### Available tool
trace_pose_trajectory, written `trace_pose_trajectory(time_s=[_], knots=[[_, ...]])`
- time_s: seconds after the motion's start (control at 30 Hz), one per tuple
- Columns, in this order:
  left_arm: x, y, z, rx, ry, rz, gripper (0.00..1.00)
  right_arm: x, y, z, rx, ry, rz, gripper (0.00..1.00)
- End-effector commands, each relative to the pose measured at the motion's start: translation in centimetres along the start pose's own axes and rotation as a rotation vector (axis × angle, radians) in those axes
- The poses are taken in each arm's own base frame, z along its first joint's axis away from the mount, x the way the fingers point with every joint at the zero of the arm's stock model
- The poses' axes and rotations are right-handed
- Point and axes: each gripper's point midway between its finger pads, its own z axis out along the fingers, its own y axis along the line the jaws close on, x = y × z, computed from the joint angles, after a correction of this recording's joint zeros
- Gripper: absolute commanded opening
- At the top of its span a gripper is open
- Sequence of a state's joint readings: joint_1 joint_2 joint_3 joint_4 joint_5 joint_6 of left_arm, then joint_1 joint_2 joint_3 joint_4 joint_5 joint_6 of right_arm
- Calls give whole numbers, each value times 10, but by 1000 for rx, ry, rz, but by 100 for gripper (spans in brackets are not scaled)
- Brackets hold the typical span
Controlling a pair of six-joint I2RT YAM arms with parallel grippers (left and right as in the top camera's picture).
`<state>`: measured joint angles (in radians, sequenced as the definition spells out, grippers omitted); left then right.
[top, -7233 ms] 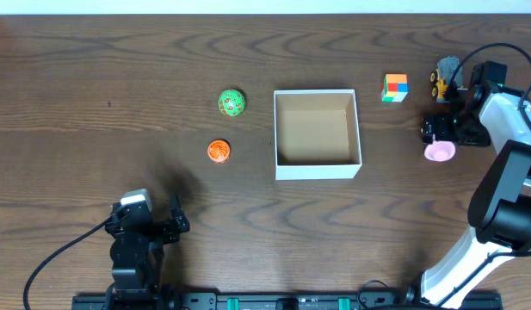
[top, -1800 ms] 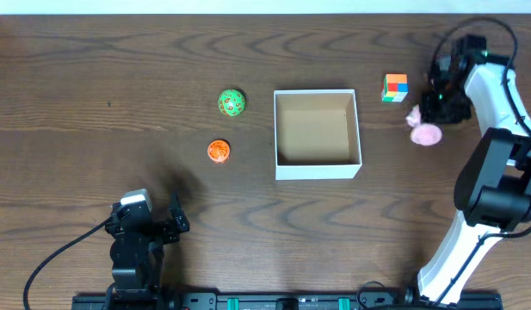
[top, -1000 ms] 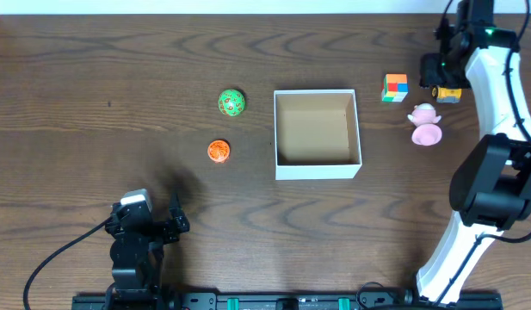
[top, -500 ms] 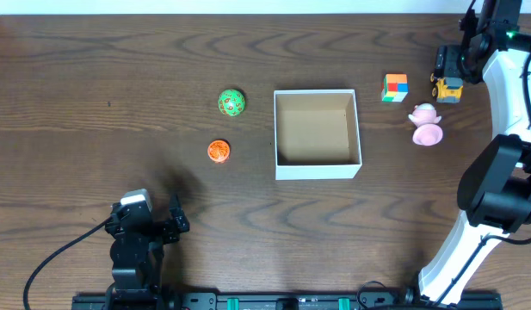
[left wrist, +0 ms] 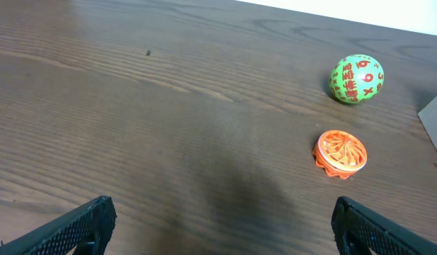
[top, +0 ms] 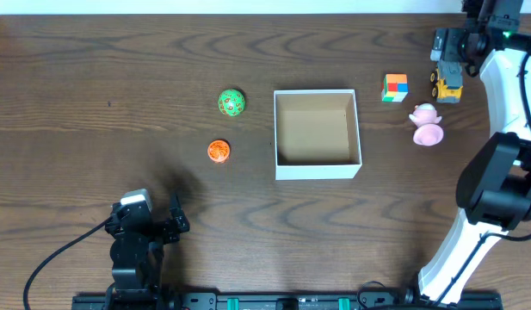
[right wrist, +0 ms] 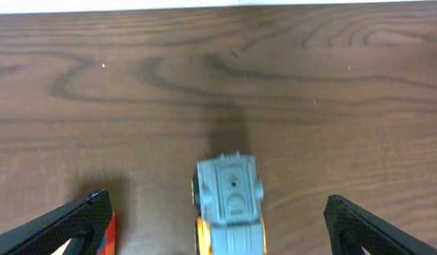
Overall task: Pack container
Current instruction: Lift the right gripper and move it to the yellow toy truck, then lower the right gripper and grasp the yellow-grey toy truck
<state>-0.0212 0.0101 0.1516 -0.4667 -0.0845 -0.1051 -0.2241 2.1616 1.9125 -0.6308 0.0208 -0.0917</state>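
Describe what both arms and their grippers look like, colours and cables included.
The right arm has white, rounded links with black joints and a small green light near the wrist. The left arm is black with a pale block on top and a black cable looping away. The left gripper and right gripper each show two dark, textured, tapering fingers.

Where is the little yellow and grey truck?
Overhead, the truck sits far right on the table, beside the colourful cube and just beyond the pink toy.
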Motion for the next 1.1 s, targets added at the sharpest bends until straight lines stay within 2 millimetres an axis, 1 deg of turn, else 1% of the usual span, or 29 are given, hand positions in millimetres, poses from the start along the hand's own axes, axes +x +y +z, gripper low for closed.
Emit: trace_pose_trajectory(time_s=[0.0, 0.13, 0.2, 0.3, 0.43, 0.67, 0.93, 1.07], knots=[[7, 2, 3, -8, 11, -5, 98, 4, 12, 18, -44, 10, -13, 99], [7, 2, 3, -8, 11, -5, 98, 8, 12, 27, -42, 18, -12, 99], [7, 2, 3, -8, 12, -5, 98, 15, 9, 34, -40, 36, -8, 99], [7, 2, 3, -8, 12, -5, 98, 30, 5, 47, -40, 81, 0, 99], [7, 2, 3, -8, 11, -5, 98, 41, 4, 56, -38, 113, -3, 99], [7, 2, 3, -8, 12, -5, 98, 56, -1, 65, -23, 158, -16, 99], [7, 2, 3, -8, 12, -5, 98, 62, -26, 66, 0, 170, 21, 99], [7, 2, 3, -8, 12, -5, 98, 65, -29, 66, -3, 178, 8, 99]])
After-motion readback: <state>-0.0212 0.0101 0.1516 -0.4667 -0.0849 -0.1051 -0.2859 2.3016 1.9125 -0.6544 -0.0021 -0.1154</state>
